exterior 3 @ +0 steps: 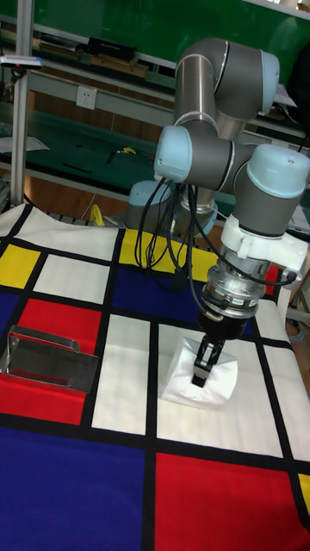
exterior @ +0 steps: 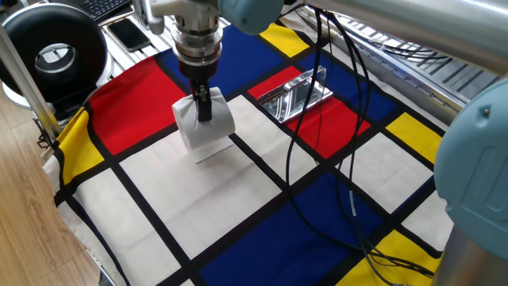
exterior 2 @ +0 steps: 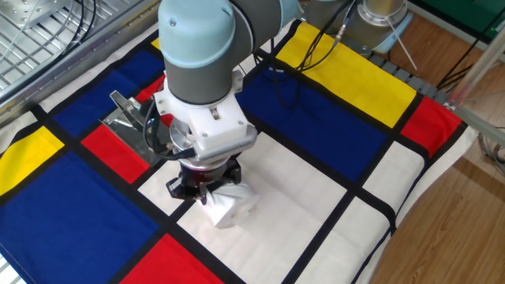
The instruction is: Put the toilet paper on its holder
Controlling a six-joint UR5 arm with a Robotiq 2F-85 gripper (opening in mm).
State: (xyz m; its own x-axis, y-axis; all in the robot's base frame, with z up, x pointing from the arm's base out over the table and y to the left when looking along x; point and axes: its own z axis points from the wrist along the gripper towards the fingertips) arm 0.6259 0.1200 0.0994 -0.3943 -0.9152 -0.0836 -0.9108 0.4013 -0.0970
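Note:
The toilet paper (exterior: pixel 208 133) (exterior 2: pixel 231 208) (exterior 3: pixel 217 385) is a white, squashed roll on a white square of the checked cloth. My gripper (exterior: pixel 204 109) (exterior 2: pixel 207 192) (exterior 3: pixel 203 368) comes down on it from above, its dark fingers shut on the roll's upper part. The holder (exterior: pixel 295 94) (exterior 2: pixel 129 118) (exterior 3: pixel 52 362), a shiny chrome plate with a thin bar, lies on the cloth about one square away from the roll, apart from the gripper. The arm's wrist hides part of the roll in the other fixed view.
Black cables (exterior: pixel 333 159) hang from the arm across the cloth near the holder. A round black device (exterior: pixel 59 52), a phone (exterior: pixel 129 33) and a keyboard (exterior: pixel 103 8) sit past the cloth's edge. A metal rack (exterior 2: pixel 47 31) borders the table.

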